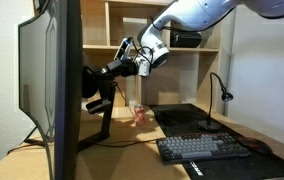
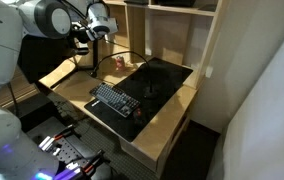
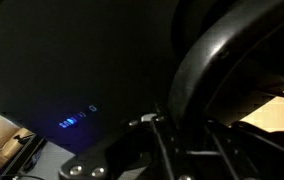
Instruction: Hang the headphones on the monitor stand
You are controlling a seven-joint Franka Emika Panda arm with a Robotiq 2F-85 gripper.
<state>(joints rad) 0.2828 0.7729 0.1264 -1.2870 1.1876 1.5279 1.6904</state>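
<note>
You see: bench (image 2: 178, 106) pale smooth wood | mat (image 2: 160, 72) matt black | keyboard (image 1: 203, 148) black plastic | headphones (image 3: 232, 60) smooth black, slight sheen | arm (image 1: 198, 14) glossy white plastic shell.

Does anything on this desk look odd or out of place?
Only the black over-ear headphones: they are up in the air behind the big dark monitor, held by the robot's gripper, not lying on the light wooden desk. The black keyboard lies flat; nothing looks spilled or broken.
</note>
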